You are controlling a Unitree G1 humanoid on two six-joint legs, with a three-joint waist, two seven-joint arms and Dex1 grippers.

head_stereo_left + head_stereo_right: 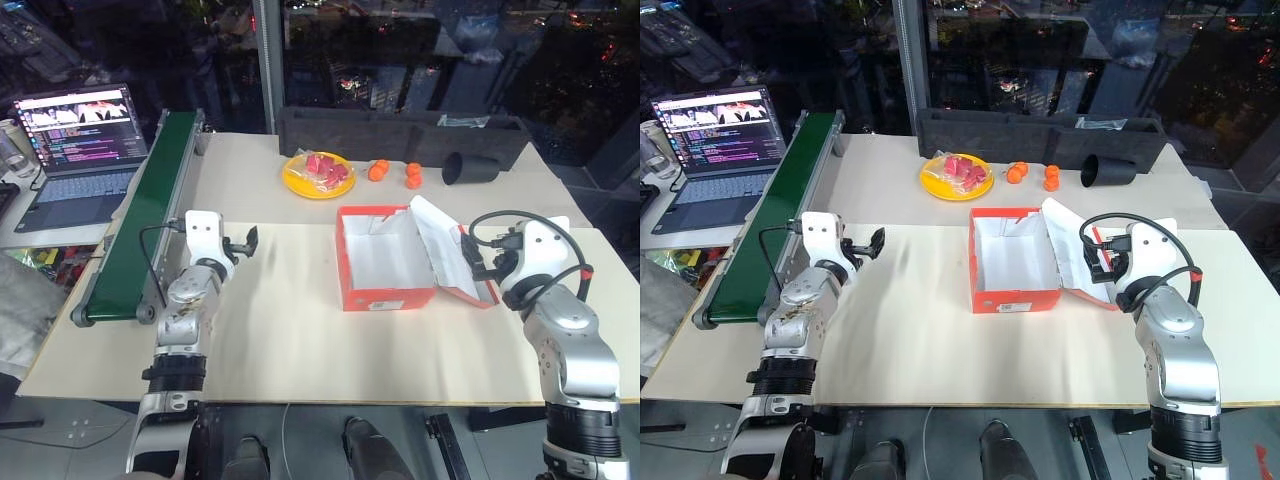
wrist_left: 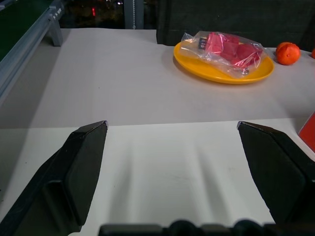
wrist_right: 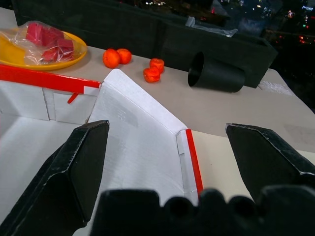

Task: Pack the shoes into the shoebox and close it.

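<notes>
Black left tool (image 1: 243,243) and right tool (image 1: 478,262) gape, empty.

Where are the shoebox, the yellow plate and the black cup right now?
shoebox (image 1: 385,298): left eye view, on its red front wall.
yellow plate (image 2: 256,74): left wrist view, on the bare rim nearest the orange fruit.
black cup (image 3: 219,75): right wrist view, on its side wall as it lies tipped over.

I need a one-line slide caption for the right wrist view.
Open right end effector above the empty shoebox, lid folded back.
</notes>
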